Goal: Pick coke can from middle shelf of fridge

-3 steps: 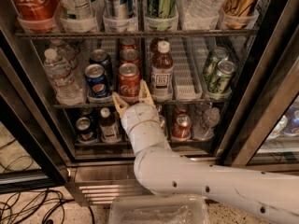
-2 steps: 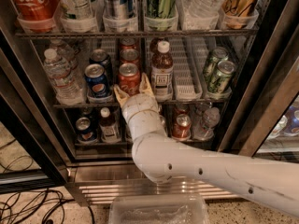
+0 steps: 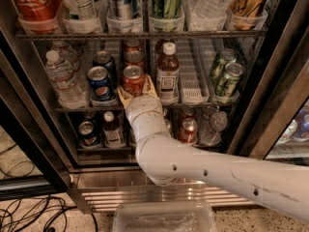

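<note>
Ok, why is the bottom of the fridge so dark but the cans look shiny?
In the camera view, light seems to come from above: the silver top of the red aluminium coke can glints, and the bottom shelf looks dim below the grey wire middle shelf and the white robot arm. The tan jaws stand open on either side of that can.

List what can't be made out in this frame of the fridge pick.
Camera view:
1. Coke can: its lower part is hidden by the gripper, which sits at the front of the middle shelf.
2. Red cans behind it: only the tops show, because the front can blocks them.
3. Bottom-shelf drinks: partly covered by the arm.
4. Top-shelf bottles: cut off by the upper edge.
</note>
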`<state>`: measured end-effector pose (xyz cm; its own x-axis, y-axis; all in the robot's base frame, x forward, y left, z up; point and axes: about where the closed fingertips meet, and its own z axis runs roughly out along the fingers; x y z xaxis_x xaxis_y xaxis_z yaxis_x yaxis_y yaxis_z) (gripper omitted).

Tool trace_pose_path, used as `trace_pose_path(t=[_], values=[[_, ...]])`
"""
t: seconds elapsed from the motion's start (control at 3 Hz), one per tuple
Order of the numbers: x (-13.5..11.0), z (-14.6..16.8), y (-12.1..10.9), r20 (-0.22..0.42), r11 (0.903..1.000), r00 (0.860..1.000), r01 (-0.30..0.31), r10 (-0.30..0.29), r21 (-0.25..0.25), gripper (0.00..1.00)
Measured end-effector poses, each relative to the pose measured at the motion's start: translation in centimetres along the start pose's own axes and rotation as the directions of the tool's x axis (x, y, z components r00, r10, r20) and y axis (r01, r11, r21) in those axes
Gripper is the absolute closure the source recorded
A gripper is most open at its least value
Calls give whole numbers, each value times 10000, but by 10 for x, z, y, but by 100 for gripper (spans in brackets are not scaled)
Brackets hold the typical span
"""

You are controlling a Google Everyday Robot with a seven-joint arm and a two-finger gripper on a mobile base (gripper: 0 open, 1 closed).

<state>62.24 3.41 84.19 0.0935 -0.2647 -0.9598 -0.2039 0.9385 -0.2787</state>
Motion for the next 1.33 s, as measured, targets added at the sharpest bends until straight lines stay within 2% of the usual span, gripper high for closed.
trace_pose_path(t=[0.67,1.0,1.33], values=[[-3,0,0,0,9999,10000,-83,83,-69,100],[-16,2,0,-4,9980,9988,-492,492,-402,100],[-40,4,-6,139,9917,9938,-1093,1104,-682,100]])
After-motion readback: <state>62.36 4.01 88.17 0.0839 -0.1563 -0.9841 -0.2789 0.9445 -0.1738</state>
